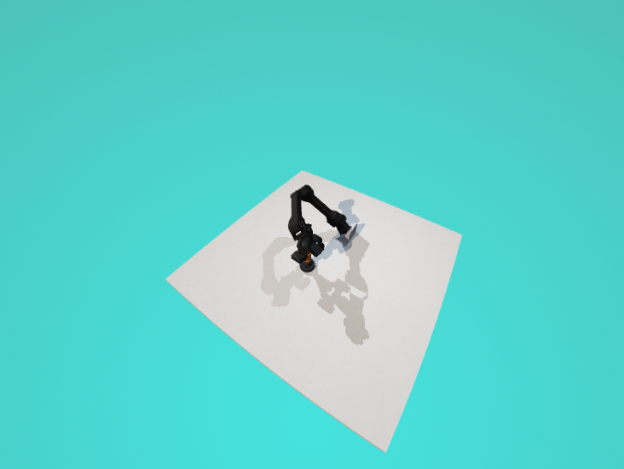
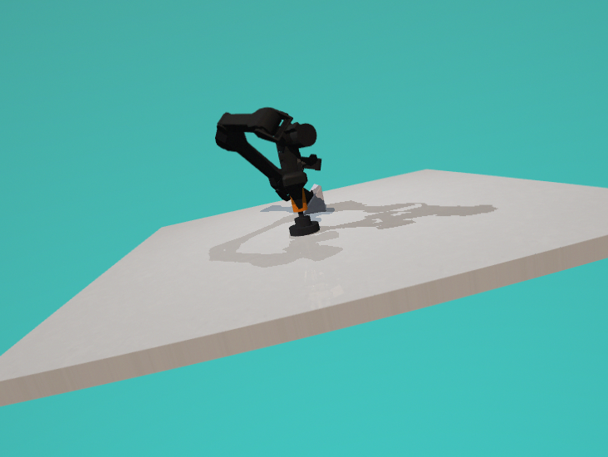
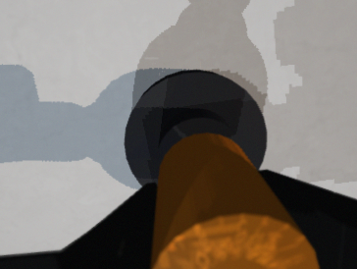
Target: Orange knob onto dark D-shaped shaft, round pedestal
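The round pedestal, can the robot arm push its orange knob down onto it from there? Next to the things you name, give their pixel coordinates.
Probably yes: the gripper [image 2: 299, 200] grips the orange knob [image 2: 294, 204] [image 3: 211, 182] above the pedestal [image 2: 304, 228] [image 3: 196, 90], nothing else between but the shaft [image 2: 301, 213]. Flat sides might block it.

Orange knob [image 1: 307, 257] [image 2: 296, 206] [image 3: 206, 177] above round dark pedestal [image 1: 307, 267] [image 2: 304, 228] [image 3: 137, 133], dark shaft [image 2: 301, 213] partly showing between
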